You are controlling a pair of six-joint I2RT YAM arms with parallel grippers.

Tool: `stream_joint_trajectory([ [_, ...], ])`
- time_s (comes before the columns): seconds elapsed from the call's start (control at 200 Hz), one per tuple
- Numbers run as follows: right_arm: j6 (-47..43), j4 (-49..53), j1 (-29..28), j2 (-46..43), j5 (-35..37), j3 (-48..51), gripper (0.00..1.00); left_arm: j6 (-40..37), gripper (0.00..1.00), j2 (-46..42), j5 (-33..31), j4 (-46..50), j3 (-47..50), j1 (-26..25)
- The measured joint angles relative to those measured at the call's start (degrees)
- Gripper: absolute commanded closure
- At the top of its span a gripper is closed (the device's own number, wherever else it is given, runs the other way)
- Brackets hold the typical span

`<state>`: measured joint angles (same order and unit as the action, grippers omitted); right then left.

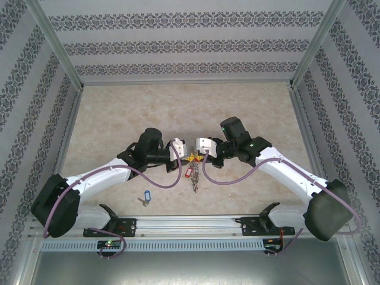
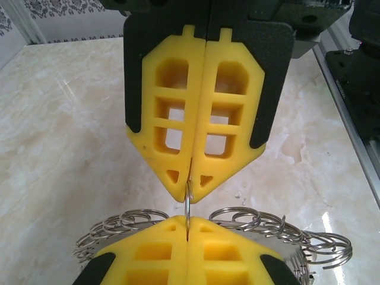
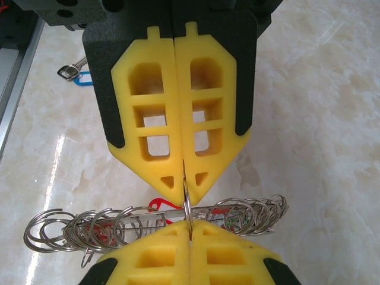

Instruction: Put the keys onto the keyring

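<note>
The keyring hangs between my two grippers above the table's middle, fringed with many small steel rings. My left gripper and right gripper meet tip to tip. Both are shut on the same thin ring, seen edge-on. A key with a red tag dangles under the keyring, and its tag peeks out behind the rings. The key with a blue tag lies loose on the table near the left arm and is also in the right wrist view.
The marble-patterned tabletop stretches behind the grippers. A metal rail runs along the near edge by the arm bases. Patterned walls close in the sides and back.
</note>
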<state>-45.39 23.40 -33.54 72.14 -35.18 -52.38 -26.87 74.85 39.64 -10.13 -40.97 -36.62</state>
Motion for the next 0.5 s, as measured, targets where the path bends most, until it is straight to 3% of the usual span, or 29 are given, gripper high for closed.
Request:
stream_joint_trajectory([
  [0.035,0.07,-0.02,0.02,0.00,0.02,0.00,0.84,0.59,1.00,0.00,-0.07,-0.17,0.00,0.02],
  [0.12,0.55,-0.48,0.04,-0.42,0.02,0.02,0.83,2.69,1.00,0.00,-0.04,-1.14,0.02,0.33],
  [0.23,2.05,-1.53,1.11,-2.21,-0.20,0.04,0.67,5.68,1.00,0.00,-0.02,-3.39,0.17,1.20],
  [0.5,10.91,-5.18,2.62,-10.21,0.00,2.25,0.72,14.88,1.00,0.00,0.79,-12.83,3.06,5.92],
])
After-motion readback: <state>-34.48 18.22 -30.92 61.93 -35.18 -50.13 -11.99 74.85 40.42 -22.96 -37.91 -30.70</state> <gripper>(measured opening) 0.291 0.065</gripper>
